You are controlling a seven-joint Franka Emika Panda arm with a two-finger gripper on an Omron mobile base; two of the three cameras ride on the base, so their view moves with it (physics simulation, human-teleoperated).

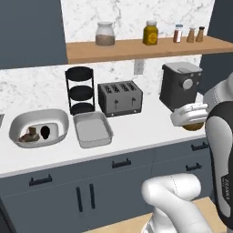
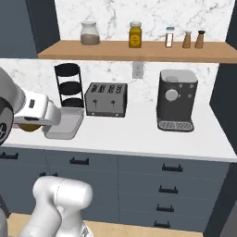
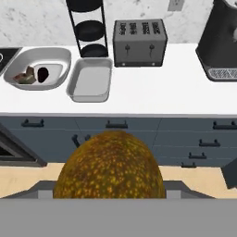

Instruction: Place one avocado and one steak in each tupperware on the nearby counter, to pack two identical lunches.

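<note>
Step in hand: transport of one avocado [image 3: 109, 165] to a container on the worktop [image 1: 136, 132]. The end effector [image 3: 109, 192] is grasping the avocado; in the hand view the brown, yellow-speckled fruit sits directly ahead of the camera and hides the finger tips. In the left base view the fruit shows as a brown edge under the white hand, above the worktop's front portion and just in front of the coffee machine [image 1: 180, 85].

Landmark for all positions: the toaster [image 1: 120, 98].

- Empty grey tupperware [image 1: 92, 129]: on the worktop, just in front of and to the left of the toaster. Nothing lies in it.
- White oval tupperware [image 1: 39, 128]: further left of the toaster, beside the grey one. It holds a dark avocado-like item [image 1: 45, 132] and a brown piece that appears to be a steak [image 1: 30, 135].
- Black three-tier rack [image 1: 80, 90]: immediately left of the toaster, behind the grey tupperware.

Assessment: the oval tupperware appears packed; the grey one has received nothing.

Next move: carry the end effector leftward past the toaster until the avocado is above the grey tupperware's floor, lower inside the rim, then release. Keep clear of the rack behind it. A steak would remain to be added afterwards.
</note>
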